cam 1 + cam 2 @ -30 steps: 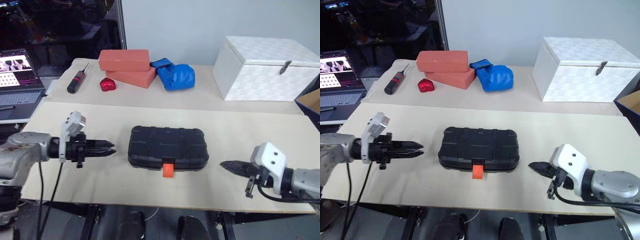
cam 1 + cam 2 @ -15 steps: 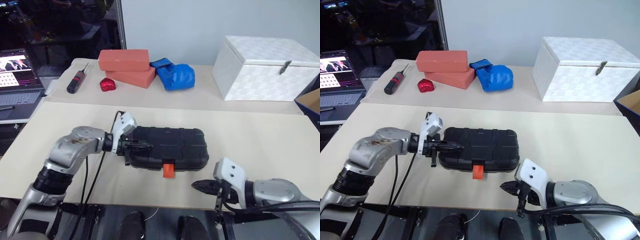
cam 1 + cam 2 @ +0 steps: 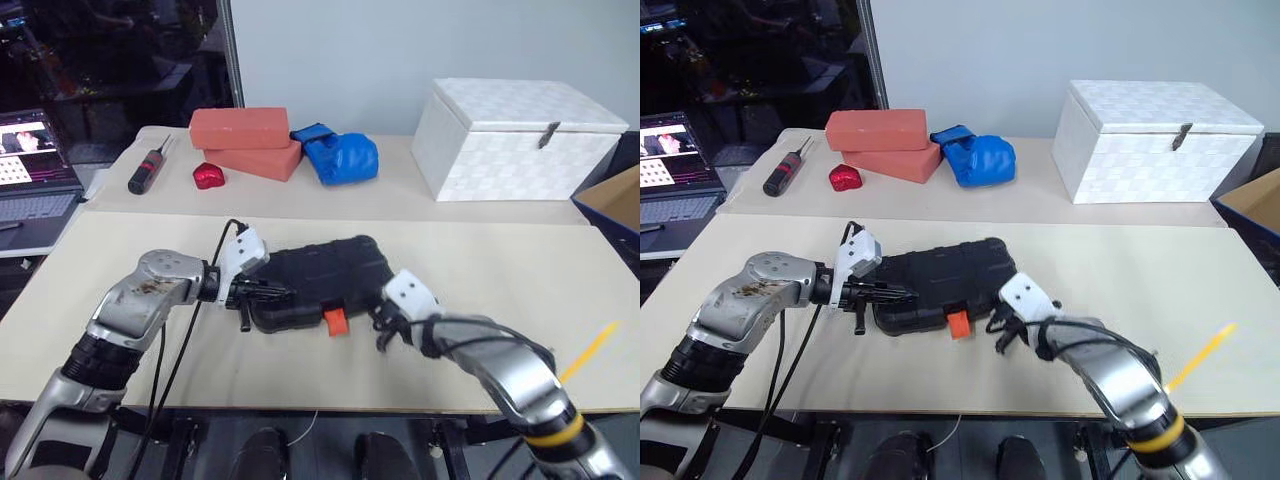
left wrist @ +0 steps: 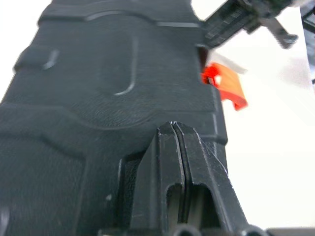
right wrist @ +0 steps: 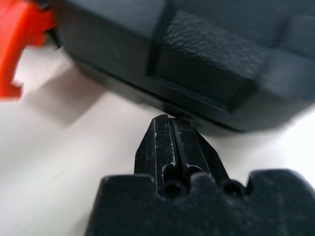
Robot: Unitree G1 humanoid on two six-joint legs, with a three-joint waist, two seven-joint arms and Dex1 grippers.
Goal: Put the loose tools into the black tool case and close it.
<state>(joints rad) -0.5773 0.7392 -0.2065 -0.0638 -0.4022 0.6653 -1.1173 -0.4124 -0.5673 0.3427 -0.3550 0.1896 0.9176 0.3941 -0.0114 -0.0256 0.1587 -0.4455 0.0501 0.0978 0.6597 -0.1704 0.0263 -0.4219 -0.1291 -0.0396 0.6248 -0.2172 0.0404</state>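
One black tool case [image 3: 318, 283] was seen lying shut on the tabletop [image 3: 500, 270], with one orange latch [image 3: 334, 321] at its front edge. The left gripper [image 3: 283, 293] was pressed closed on the lid. The right gripper [image 5: 172, 129] was closed, empty, at the case's front corner.

Two red bricks [image 3: 245, 140] were stacked farther back.

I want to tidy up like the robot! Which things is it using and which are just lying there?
Using:
black tool case
orange latch
left pincer, right pincer, both shut

Just lying there:
white box
two red bricks
blue glove
dark screwdriver
red lump
laptop
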